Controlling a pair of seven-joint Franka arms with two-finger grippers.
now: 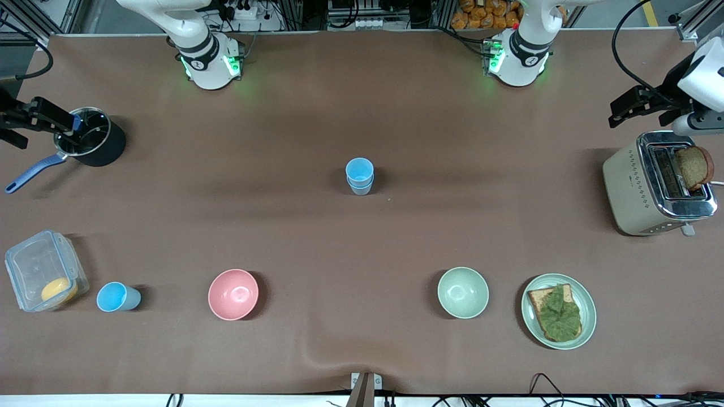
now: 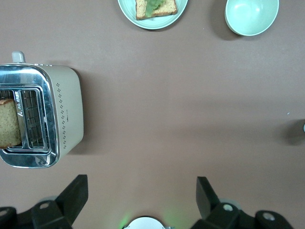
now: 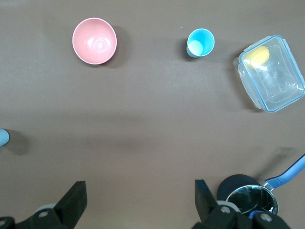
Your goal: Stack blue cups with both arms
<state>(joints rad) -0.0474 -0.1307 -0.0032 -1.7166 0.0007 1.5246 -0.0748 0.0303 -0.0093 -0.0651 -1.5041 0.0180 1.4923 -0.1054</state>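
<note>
I'm hovering both grippers — left (image 1: 636,104), right (image 1: 39,116) — spread and empty; stack (image 1: 360,176) standing, one cup (image 1: 116,297) awaiting the right.

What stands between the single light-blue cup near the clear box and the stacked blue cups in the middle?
Nothing visible. Bare brown table lies between the single light-blue cup and the stacked blue cups; the pink bowl sits beside that path.

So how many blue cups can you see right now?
3: two blue cups already nested in a stack at mid-table, and a third blue cup standing between the clear container and the pink bowl. None looks hidden.
</note>
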